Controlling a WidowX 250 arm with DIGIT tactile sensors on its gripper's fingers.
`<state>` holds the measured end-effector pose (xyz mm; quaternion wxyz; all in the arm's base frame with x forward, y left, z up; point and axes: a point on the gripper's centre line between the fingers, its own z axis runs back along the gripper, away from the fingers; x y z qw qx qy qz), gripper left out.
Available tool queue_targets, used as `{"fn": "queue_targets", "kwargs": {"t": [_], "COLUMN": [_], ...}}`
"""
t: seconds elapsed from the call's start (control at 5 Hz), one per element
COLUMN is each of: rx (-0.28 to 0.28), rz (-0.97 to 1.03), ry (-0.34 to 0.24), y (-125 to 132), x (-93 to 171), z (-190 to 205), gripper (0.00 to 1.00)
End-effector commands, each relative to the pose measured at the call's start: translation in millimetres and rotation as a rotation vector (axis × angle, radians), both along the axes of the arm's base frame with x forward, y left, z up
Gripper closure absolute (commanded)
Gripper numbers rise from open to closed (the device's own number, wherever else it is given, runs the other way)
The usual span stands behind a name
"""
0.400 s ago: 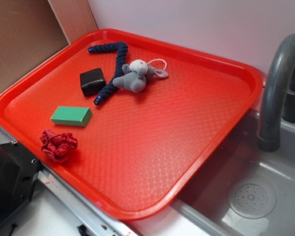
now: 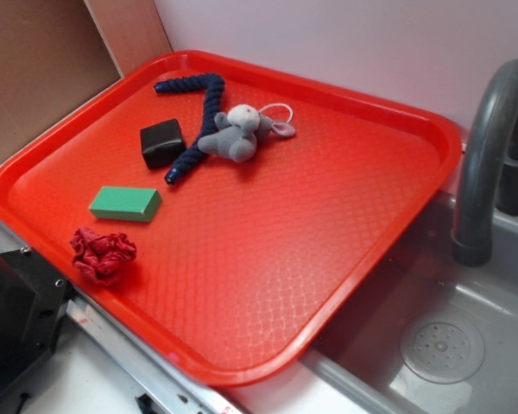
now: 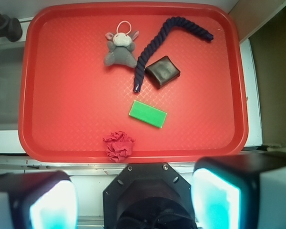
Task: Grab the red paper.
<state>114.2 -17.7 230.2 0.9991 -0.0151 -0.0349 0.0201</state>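
At the tray's near edge, the red paper (image 3: 118, 146) lies free while the gripper (image 3: 133, 200) hangs back over the table edge.

We see the crumpled crimson wad sitting just inside the rim of the red tray (image 2: 388, 259), close to the green block (image 2: 125, 203) but not touching it. Farther in, a black block (image 2: 162, 142) rests against a dark blue rope (image 2: 197, 121), and a grey stuffed mouse (image 2: 237, 132) lies on the rope's other side. In the wrist view the two fingers (image 3: 214, 195) stand wide apart with nothing between them (their pads glow pale teal). A grey sink (image 2: 449, 345) with its faucet (image 2: 483, 155) adjoins the tray.
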Motion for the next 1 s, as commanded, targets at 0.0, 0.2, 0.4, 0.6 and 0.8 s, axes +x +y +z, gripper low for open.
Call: {"fn": "queue_targets", "kwargs": {"t": [0.0,0.2,0.4,0.6,0.8], "rx": [0.025,0.022,0.022,0.042,0.049], "rz": [0.033,0.028,0.019,0.016,0.025], "ry": [0.013,0.053,0.116,0.194,0.270], "y": [-17.0,-19.7,-19.4,-16.8,-12.5], "x": [8.2,11.2,13.1,12.1,10.3], "z": [-38.7,-65.7,-95.2,-121.0,-147.7], "gripper": [0.00,0.00,0.00,0.00,0.00]}}
